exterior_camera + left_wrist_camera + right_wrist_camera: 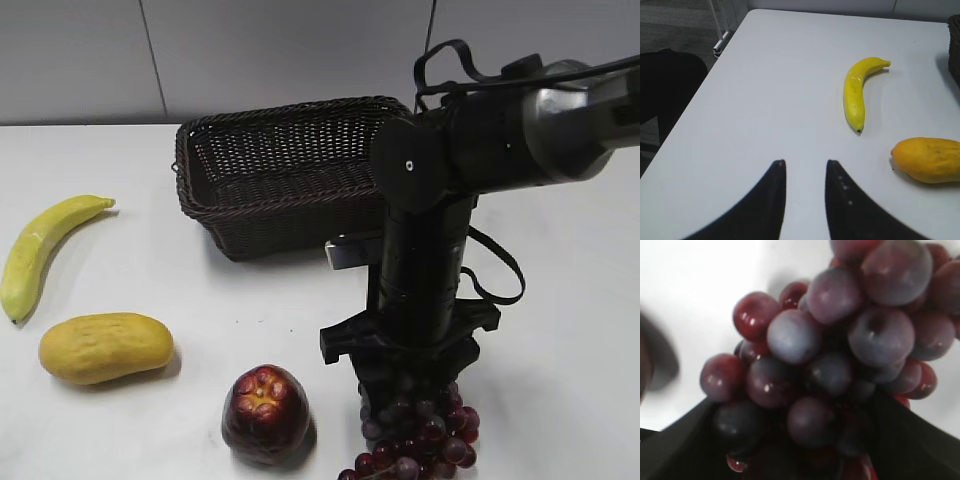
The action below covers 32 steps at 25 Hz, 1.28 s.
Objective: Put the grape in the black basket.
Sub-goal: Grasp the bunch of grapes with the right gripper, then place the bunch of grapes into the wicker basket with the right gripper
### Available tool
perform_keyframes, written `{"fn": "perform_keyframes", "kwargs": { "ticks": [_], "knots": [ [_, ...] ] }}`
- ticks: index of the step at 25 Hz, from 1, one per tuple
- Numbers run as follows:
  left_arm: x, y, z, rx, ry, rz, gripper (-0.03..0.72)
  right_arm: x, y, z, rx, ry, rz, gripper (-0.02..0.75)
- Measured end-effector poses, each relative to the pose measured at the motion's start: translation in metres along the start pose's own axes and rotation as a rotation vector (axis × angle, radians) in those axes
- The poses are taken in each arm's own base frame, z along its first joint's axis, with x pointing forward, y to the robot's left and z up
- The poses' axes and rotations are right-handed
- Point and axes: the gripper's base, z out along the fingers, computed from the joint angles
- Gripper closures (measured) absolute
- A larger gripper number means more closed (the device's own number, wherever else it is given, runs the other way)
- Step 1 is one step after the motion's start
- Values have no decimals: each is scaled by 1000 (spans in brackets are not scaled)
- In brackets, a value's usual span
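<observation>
i'm looking at a plain white counter [560, 300] backed by a pale grey panelled wall; past the counter's left edge my left wrist view shows dark grey floor and a white frame leg. the black basket [285, 170] sits toward the far edge, near the middle. along the left edge lies a banana [40, 250], with a yellow-orange mango [105, 347] nearer the front, and a dark red apple-like fruit [265, 412] stands at the front edge.

the grape [420, 435] lies at the front edge, just right of that red fruit and well apart from the basket. my right hand [410, 385] stands upright directly over the bunch, pointing straight down onto it. in the right wrist view the grape [840, 355] fills the frame and the dark fingers [685, 440] sit on either side of its lower berries, spread around them; i cannot tell whether they are gripping.

my left hand [805, 172] hovers over bare counter near the left edge, its jaws slightly parted and holding nothing.
</observation>
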Motion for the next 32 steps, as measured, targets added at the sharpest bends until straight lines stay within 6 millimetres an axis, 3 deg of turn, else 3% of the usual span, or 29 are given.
{"fn": "perform_keyframes", "kwargs": {
  "ticks": [3,7,10,13,20,27,30,32],
  "knots": [
    [0,0,0,0,0,0,471,-1,1,-2,1,7,-2,460],
    [0,0,0,0,0,0,471,-1,2,-7,10,23,-24,484],
    [0,0,0,0,0,0,471,4,2,-22,15,13,-58,521],
    [0,0,0,0,0,0,471,12,2,-53,-8,-46,-129,612],
    [0,0,0,0,0,0,471,38,0,-137,-23,-185,-286,629],
    [0,0,0,0,0,0,471,18,14,-232,11,-544,-405,631],
    [0,0,0,0,0,0,471,3,18,-260,58,-656,-474,638],
    [0,0,0,0,0,0,471,-12,22,-266,95,-690,-561,638]
  ]
}}
